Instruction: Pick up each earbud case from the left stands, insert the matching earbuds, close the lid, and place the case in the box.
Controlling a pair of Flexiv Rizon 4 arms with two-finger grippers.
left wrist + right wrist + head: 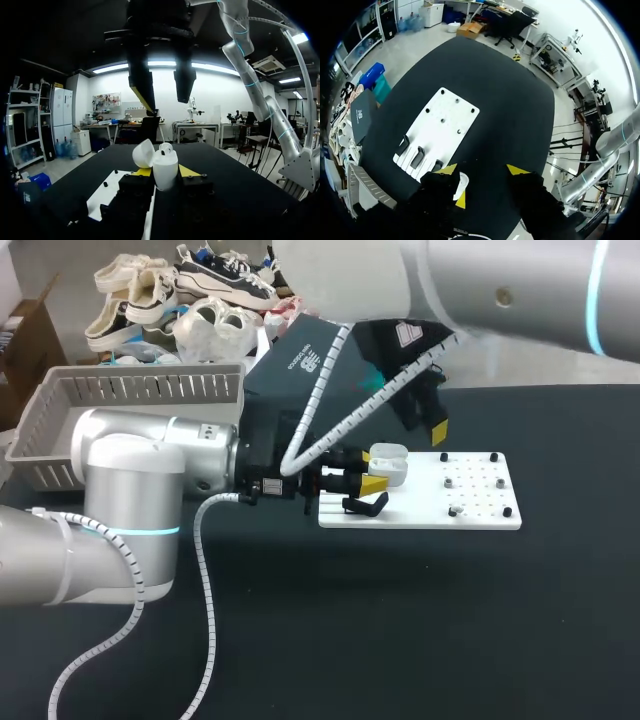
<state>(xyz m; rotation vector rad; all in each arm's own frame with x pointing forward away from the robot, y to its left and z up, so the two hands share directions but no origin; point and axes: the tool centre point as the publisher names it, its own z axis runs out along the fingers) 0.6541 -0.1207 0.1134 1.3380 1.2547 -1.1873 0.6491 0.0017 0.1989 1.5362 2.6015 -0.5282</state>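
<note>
Earbud case (388,462), centre of frame, lid open, pinched upright by the left gripper (165,172), presumably so the right gripper (482,170), spread above it, can insert earbuds.

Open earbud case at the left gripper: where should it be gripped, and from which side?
Grip the earbud case by its lower body, fingers coming in level onto its two opposite sides, as the left gripper does. It stands upright, lid hinged open and an earbud showing at the top, so the top must stay free.
</note>
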